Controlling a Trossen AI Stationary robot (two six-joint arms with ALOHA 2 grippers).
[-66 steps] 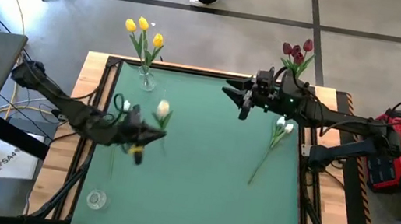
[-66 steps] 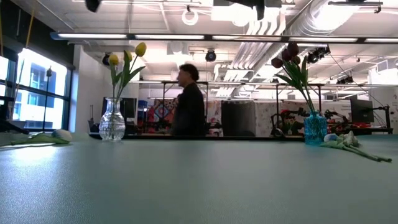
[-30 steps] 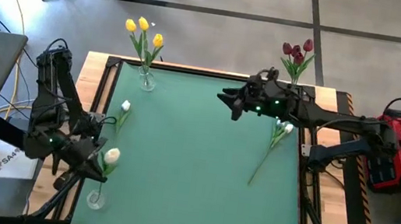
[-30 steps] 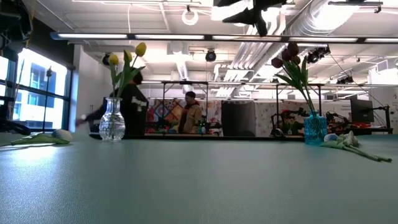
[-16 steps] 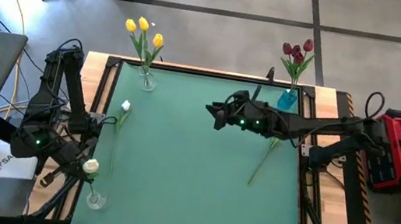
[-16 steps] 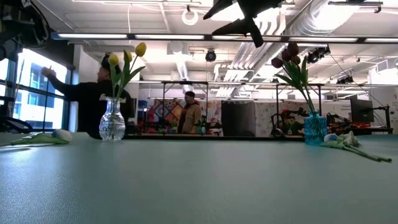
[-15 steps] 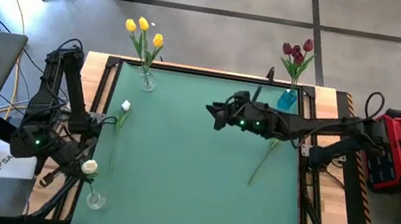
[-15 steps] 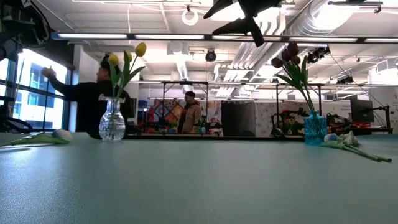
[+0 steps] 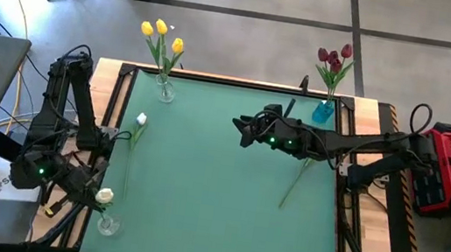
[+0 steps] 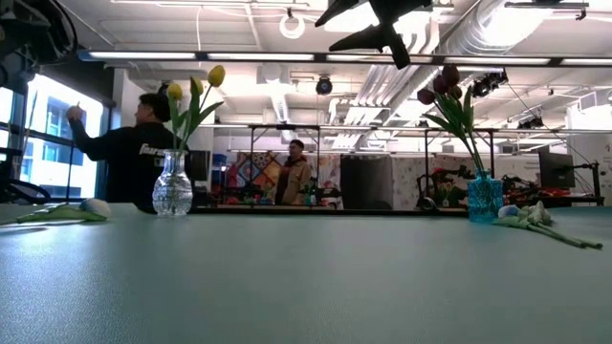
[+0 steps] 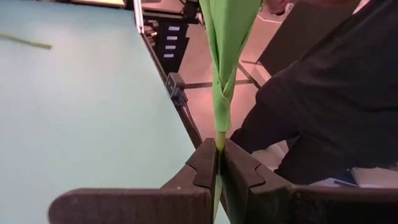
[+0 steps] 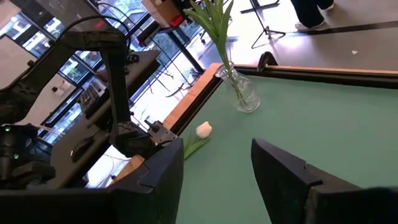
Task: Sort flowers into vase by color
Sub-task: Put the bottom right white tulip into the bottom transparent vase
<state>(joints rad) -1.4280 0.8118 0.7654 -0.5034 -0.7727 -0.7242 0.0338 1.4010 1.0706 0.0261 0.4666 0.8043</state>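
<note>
A green worktop [image 9: 217,187] is seen, framed in wood; two people [image 10: 134,158] are glimpsed behind the yellow-tulip vase [image 10: 173,186]. A white tulip [image 9: 104,196] is clamped by the left tool [image 11: 219,163] above the clear vase [image 9: 107,225]. The right tool [image 9: 239,129] is spread, empty. The tulip's head is cut off at the wrist.

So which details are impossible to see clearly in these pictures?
- Left wrist view: the white tulip head is cut off by the top edge; only its stem shows in the left gripper.
- High view: whether that stem has entered the empty vase is too small to tell.
- Low view: the left gripper is out of frame.
</note>
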